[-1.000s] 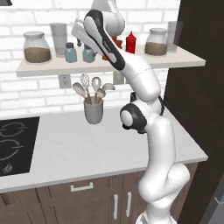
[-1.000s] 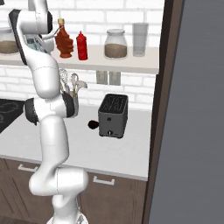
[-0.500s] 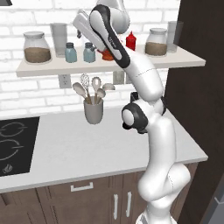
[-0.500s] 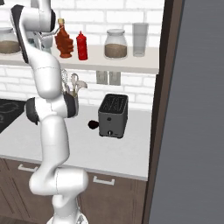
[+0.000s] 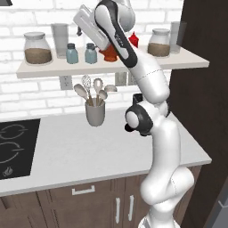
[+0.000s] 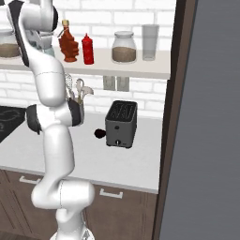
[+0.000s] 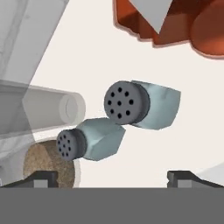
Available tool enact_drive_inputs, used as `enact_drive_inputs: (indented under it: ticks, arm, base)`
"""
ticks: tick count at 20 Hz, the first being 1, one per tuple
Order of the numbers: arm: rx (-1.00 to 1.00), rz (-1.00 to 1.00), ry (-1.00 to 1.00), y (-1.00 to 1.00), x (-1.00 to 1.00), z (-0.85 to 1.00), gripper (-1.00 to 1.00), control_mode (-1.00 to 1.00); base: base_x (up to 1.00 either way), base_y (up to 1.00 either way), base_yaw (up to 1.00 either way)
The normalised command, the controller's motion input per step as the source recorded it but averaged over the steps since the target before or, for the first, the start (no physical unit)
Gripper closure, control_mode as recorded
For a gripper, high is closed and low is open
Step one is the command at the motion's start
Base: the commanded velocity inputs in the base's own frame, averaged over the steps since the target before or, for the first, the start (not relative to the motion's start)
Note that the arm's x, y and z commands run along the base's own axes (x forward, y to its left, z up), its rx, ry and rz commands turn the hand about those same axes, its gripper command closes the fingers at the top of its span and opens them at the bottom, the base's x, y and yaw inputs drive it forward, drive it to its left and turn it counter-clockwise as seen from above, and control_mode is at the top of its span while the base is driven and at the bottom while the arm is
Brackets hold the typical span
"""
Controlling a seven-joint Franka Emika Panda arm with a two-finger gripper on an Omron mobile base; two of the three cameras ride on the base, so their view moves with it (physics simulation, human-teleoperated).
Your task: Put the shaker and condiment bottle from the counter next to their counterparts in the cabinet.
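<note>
Blue-grey shaker [image 7: 144, 105] stands upright beside its twin [image 7: 89, 140] directly beneath the gripper [image 7: 111, 177], jaws wide and seemingly empty, both shelved.

On the cabinet [image 5: 40, 68], two shakers [image 5: 72, 53] [image 5: 91, 54] stand side by side, left of the syrup bottle [image 6: 68, 44] and condiment bottle [image 6: 87, 49].

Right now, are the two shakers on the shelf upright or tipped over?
Upright. Both shakers stand side by side on the shelf, grey caps up.
</note>
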Motion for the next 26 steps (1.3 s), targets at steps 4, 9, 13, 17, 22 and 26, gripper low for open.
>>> enact_drive_inputs:
  ticks: [4,9,13,17,22,26]
  arm:
    - [-0.02,0.0,0.03,0.0,-0.77,-0.31,-1.0,-1.0]
    - [-0.05,0.0,0.03,0.0,-0.56,-0.28,-1.0,-1.0]
    - [-0.09,0.0,0.0,0.0,-0.79,-0.34,-1.0,-1.0]
    - [-0.11,0.0,0.0,0.0,-1.0,-0.43,-1.0,-1.0]
    - [-0.09,0.0,0.0,-0.01,-1.0,-0.53,-1.0,-1.0]
    - [-0.05,0.0,0.0,-0.15,-1.0,-0.59,-1.0,-1.0]
  base:
    - [0.0,0.0,0.0]
    - [0.0,0.0,0.0]
    - [0.0,0.0,0.0]
    - [0.0,0.0,0.0]
    - [0.0,0.0,0.0]
    - [0.0,0.0,0.0]
